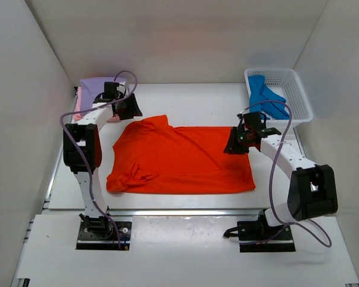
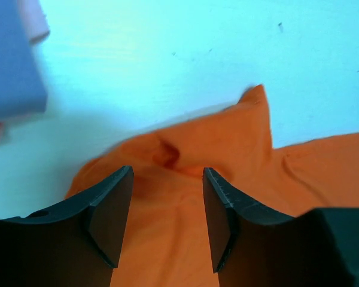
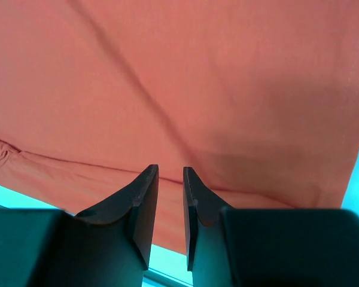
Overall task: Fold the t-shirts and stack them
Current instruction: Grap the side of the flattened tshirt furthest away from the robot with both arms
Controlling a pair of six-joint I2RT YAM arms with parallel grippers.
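A bright orange-red t-shirt [image 1: 179,158] lies spread flat on the white table, with a sleeve bunched at its front left. My left gripper [image 1: 130,107] hovers over the shirt's far left corner. In the left wrist view its jaws [image 2: 167,173] stand open over the orange cloth [image 2: 185,203], with nothing between them. My right gripper [image 1: 234,143] sits at the shirt's right edge. In the right wrist view it [image 3: 170,173] shows a narrow empty gap above the cloth [image 3: 179,89]. A folded lavender t-shirt [image 1: 96,88] lies on a pink one [image 1: 78,109] at the back left.
A white mesh basket [image 1: 299,89] at the back right holds a crumpled blue t-shirt [image 1: 266,98]. White walls close in the table on three sides. The lavender stack [image 2: 12,60] shows at the top left of the left wrist view.
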